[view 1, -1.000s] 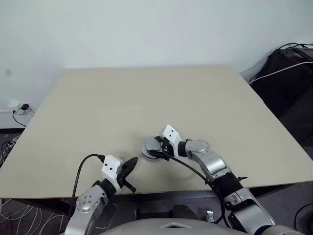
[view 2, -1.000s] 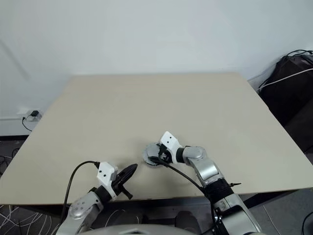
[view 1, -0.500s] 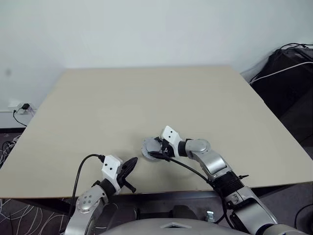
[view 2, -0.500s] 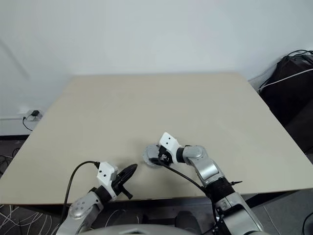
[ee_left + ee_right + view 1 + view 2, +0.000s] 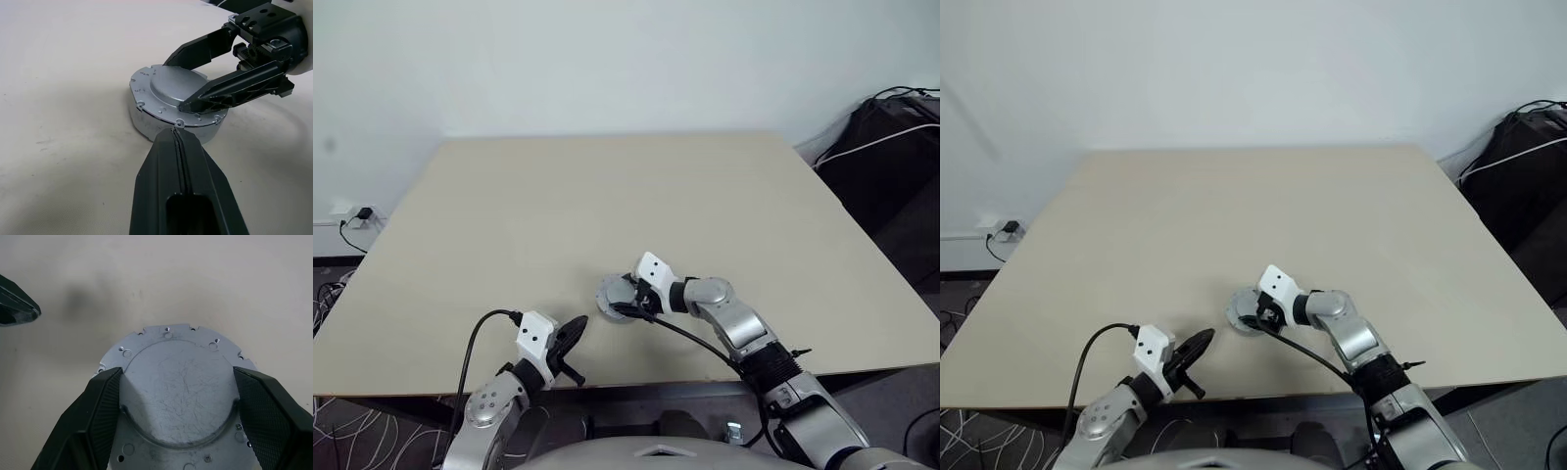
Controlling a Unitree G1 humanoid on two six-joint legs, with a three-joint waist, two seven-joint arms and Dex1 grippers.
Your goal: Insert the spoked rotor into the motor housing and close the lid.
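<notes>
The dull grey lid [image 5: 178,396], smooth face and raised hub up, lies flat on the silver-rimmed motor housing [image 5: 146,122] near the table's front middle. My right gripper [image 5: 618,299] reaches in from the right, and its two black fingers [image 5: 98,416] press against opposite sides of the lid's raised hub. My left gripper [image 5: 578,330] is shut and empty. It hovers just left of the housing and in front of it, pointing at it without touching. The spoked rotor is hidden from view.
The beige table [image 5: 607,196] stretches wide behind and to both sides of the housing. Its front edge [image 5: 411,392] runs just under my left gripper. A black bag with cables [image 5: 891,147] sits off the table's right side, and a wall socket [image 5: 357,213] off its left.
</notes>
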